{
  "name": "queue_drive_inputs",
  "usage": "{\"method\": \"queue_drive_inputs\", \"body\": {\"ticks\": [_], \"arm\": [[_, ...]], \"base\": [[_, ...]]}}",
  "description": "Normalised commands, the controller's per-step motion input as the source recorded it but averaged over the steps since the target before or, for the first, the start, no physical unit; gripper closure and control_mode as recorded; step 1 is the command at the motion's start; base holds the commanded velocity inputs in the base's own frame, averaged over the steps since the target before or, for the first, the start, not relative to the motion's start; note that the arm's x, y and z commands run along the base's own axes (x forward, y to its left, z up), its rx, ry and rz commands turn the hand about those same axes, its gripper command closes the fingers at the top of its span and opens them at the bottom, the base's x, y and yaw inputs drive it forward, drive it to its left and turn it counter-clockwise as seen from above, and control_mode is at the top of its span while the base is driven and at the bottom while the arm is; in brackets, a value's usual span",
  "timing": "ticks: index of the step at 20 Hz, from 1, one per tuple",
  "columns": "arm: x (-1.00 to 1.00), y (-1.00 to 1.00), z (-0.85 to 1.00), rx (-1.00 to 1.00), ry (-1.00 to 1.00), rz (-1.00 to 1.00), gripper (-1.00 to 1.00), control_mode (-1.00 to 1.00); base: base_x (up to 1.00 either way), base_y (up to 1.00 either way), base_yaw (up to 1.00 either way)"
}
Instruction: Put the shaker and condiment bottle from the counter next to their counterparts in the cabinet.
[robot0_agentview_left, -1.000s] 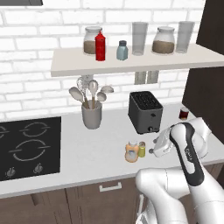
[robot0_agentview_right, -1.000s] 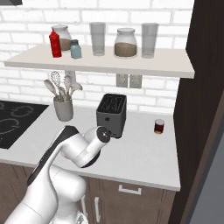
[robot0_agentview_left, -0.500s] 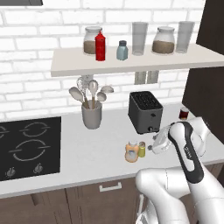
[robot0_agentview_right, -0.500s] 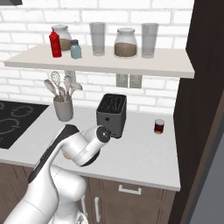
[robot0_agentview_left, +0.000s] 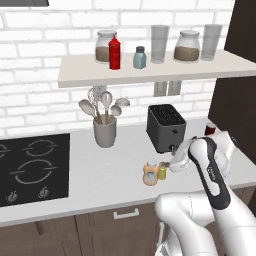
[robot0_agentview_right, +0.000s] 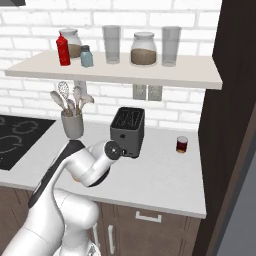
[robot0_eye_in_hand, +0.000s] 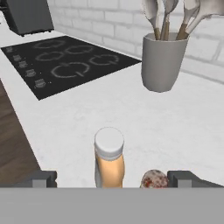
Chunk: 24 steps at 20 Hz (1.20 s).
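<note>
On the shelf (robot0_agentview_left: 150, 75) stand two lidded jars (robot0_agentview_left: 188, 46), two empty glasses (robot0_agentview_left: 159, 44), one red squeeze bottle (robot0_agentview_left: 114, 53) and one blue-grey shaker (robot0_agentview_left: 139, 57); on the table (robot0_agentview_left: 100, 175) sit one toaster (robot0_agentview_left: 166, 128), one utensil crock (robot0_agentview_left: 105, 131) (several spoons in it), one tan bottle (robot0_agentview_left: 150, 172), one olive shaker (robot0_agentview_left: 162, 171), one small dark-red jar (robot0_agentview_right: 182, 144)

Counter (robot0_eye_in_hand: 78, 118) pale, matt, faintly mottled; condiment bottle (robot0_eye_in_hand: 109, 162) smooth tan plastic, matt white cap; cooktop (robot0_eye_in_hand: 65, 63) black, glassy; toaster (robot0_agentview_left: 165, 128) dark, matt.

condiment bottle (robot0_eye_in_hand: 108, 161) upright between spread pincer (robot0_eye_in_hand: 114, 178) tips, shaker (robot0_eye_in_hand: 154, 179) beside it, utensil crock (robot0_eye_in_hand: 161, 62) beyond
</note>
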Motion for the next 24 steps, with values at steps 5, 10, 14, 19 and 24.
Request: {"method": "queue_drive_inputs", "body": {"ticks": [5,10,14,19,24], "arm": [[0.00,0.28,-0.42,0.00,-0.02,0.00,-1.00,-1.00],[0.01,0.04,-0.18,0.00,-0.04,0.00,-1.00,-1.00],[0.05,0.03,-0.24,0.00,-0.05,0.00,-1.00,-1.00],[0.06,0.11,-0.34,0.00,-0.04,0.00,-1.00,-1.00],[0.24,0.29,-0.35,0.00,-0.02,0.00,-1.00,-1.00]], "base": [[0.00,0.00,0.00],[0.00,0.00,0.00],[0.00,0.00,0.00],[0.00,0.00,0.00],[0.00,0.00,0.00]]}}
